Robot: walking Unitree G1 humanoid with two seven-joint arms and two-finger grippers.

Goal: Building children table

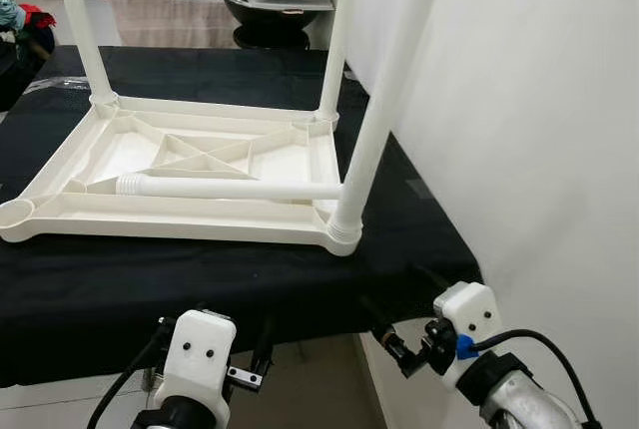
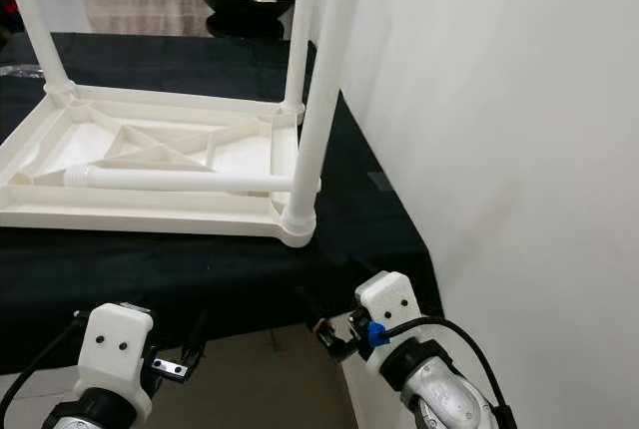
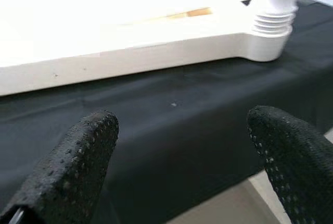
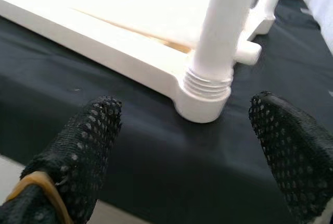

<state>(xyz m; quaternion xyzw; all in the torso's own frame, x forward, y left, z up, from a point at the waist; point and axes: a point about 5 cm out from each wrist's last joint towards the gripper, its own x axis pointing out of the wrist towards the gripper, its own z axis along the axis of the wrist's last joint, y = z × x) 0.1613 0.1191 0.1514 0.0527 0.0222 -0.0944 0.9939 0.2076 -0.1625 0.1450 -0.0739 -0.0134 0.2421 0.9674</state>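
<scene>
So I've got the white plastic tabletop (image 1: 185,165) lying upside down on the black-covered bench (image 1: 200,279), right up against the wall (image 1: 539,120) on my right. Three legs (image 1: 384,90) are already standing in their corner sockets, and the fourth leg (image 1: 230,189) is lying loose across the ribbed underside, threaded end pointing toward the empty socket (image 1: 17,214) at the near left corner. Both arms are moving low at the bench's front edge: the left gripper (image 3: 177,166) has its fingers spread wide with nothing between them, and the right gripper (image 4: 182,156) is just as wide and empty, looking straight at the near right leg's threaded collar (image 4: 208,86). My read is this stuff is hollow molded plastic, so light and stiff but pretty slick, and it'll roll or slide if I nudge it. I'd grab the loose leg around mid-tube, not on the threads, so it stays balanced. The tabletop will probably skate on the cloth when I twist the leg in, so the other claw should brace the rim.
</scene>
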